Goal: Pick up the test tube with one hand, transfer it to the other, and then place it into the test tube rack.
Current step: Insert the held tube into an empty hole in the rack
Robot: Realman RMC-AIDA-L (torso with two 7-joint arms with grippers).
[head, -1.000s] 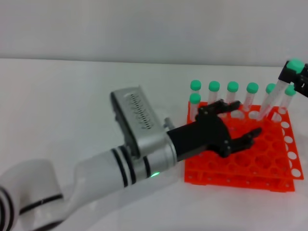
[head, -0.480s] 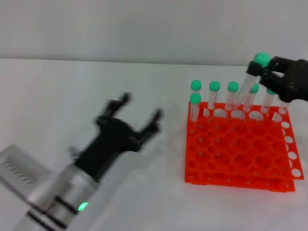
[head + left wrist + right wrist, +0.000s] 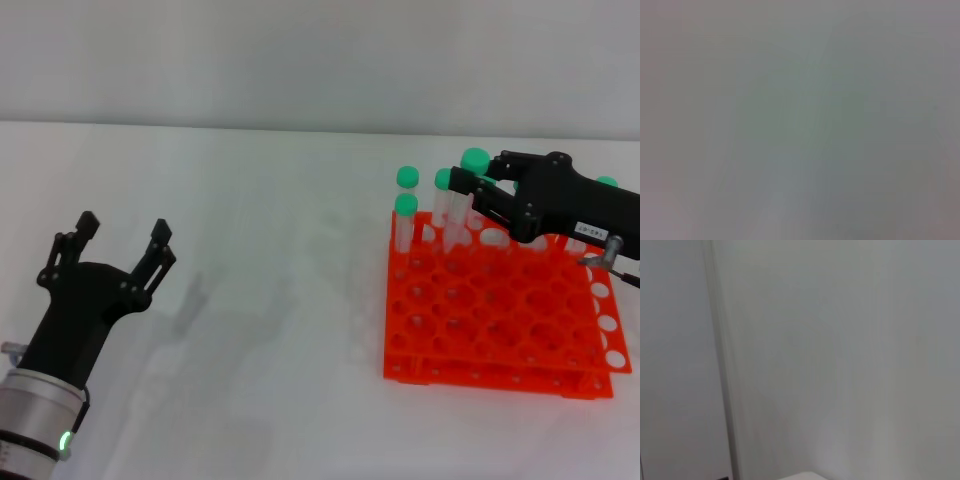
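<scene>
In the head view my right hand (image 3: 470, 192), black with dark jointed fingers, is shut on the test tube (image 3: 462, 205). The tube's green cap (image 3: 475, 160) sticks up above the fingers. The tube is tilted, with its lower end at the back rows of the orange-red test tube rack (image 3: 500, 330). My left hand (image 3: 120, 245), black on a silver cuff with a green light, is open and empty at the lower left, far from the rack. Neither wrist view shows a tube, the rack or any fingers.
Several other green-capped tubes (image 3: 406, 178) stand in the rack's back rows, close to the held tube. The rack sits on a white table (image 3: 270, 250). A pale wall runs behind the table.
My left hand has pulled back from the rack to the lower left, open. My right hand has carried the tube leftward and down over the rack's back rows.
</scene>
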